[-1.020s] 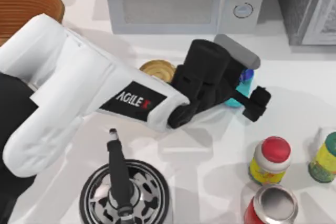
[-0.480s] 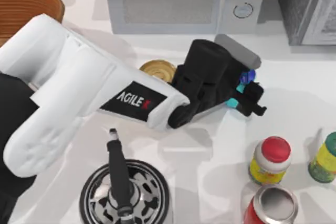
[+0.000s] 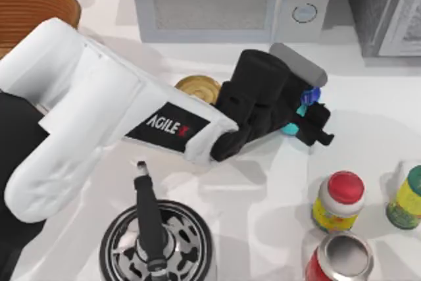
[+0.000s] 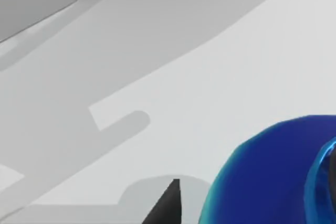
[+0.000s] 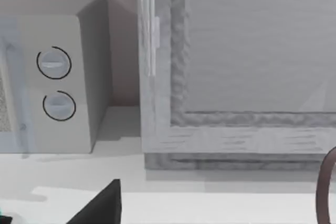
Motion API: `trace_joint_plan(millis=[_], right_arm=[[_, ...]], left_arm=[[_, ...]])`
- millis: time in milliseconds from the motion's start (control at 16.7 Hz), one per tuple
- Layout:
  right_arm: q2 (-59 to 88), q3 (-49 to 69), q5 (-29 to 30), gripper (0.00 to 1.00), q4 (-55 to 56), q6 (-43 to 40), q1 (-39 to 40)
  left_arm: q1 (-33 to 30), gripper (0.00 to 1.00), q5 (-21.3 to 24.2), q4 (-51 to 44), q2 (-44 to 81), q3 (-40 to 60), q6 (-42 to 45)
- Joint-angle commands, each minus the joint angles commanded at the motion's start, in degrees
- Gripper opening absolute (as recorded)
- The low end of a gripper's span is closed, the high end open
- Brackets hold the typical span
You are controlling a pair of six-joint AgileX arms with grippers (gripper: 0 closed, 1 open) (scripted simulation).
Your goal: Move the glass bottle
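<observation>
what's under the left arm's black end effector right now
The glass bottle: blue and teal slivers show between the left end effector's fingers. Most of its body is covered.

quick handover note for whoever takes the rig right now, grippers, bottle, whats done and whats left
Left gripper: shut on the glass bottle, mid-table in front of the microwave, right of the yellow can.
Right arm: parked off to the right, its wrist camera facing the microwave.
Done: bottle grasped.
Left: carry it to its new spot and release, keeping away from the red-capped bottle.

Bright even light, soft grey shadows on the table (image 3: pixel 368 116).
</observation>
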Motion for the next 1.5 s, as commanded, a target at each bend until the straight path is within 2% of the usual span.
trace_joint_plan(millis=[300, 600, 780, 1080, 1320, 1500], right_arm=[[0.0, 0.0, 0.0, 1.00, 0.0, 0.0, 0.0], [0.0, 0.0, 0.0, 1.00, 0.0, 0.0, 0.0], [0.0, 0.0, 0.0, 1.00, 0.0, 0.0, 0.0], [0.0, 0.0, 0.0, 1.00, 0.0, 0.0, 0.0], [0.0, 0.0, 0.0, 1.00, 0.0, 0.0, 0.0], [0.0, 0.0, 0.0, 1.00, 0.0, 0.0, 0.0]], left_arm=[[0.0, 0.00, -0.5, -0.1, -0.8, -0.5, 0.0], [1.1, 0.00, -6.1, 0.6, -11.8, -7.4, -2.1], [4.9, 0.00, -9.9, 3.1, -22.7, -14.6, -5.2], [14.9, 0.00, -14.9, 5.3, -37.3, -31.8, -10.7], [22.0, 0.00, -17.4, 4.1, -41.5, -43.2, -12.8], [23.8, 0.00, -18.1, 3.3, -41.9, -45.8, -13.0]])
